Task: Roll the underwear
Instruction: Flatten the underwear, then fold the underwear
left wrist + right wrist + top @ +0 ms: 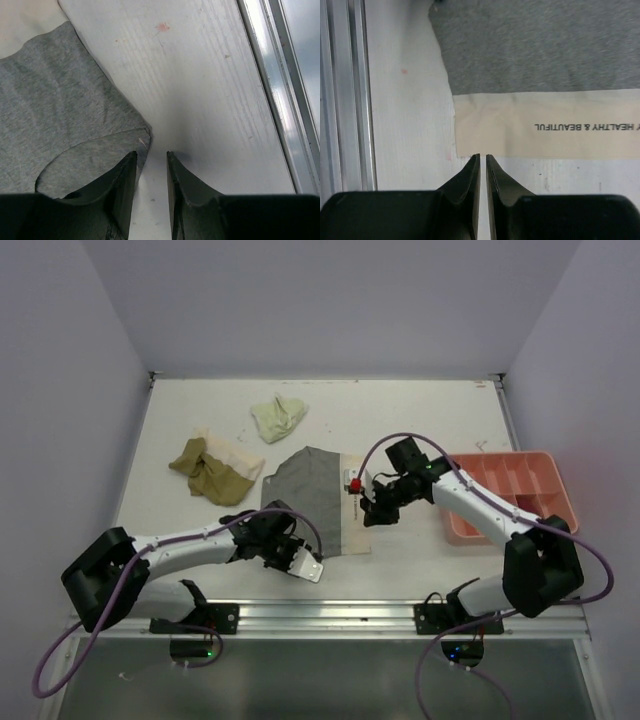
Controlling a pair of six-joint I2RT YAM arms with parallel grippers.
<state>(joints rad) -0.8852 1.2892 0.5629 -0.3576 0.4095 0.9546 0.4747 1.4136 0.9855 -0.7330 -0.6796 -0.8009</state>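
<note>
The grey underwear (308,502) lies flat mid-table, its cream waistband (352,525) along the right side. My left gripper (300,560) is low at its near corner; in the left wrist view (151,154) the jaws stand a little apart and empty, the left finger over the grey cloth (60,100). My right gripper (375,510) is shut and empty; its tips (483,156) sit at the edge of the printed waistband (520,125). Olive-tan (210,477), cream (236,453) and pale yellow-green (278,417) garments lie crumpled at the back left. No dark red garment is clearly in view.
The salmon-pink compartment tray (500,457) stands at the right, beside the right arm. A metal rail runs along the table's near edge (280,75) and also shows in the right wrist view (345,100). White walls close in the table's left, back and right.
</note>
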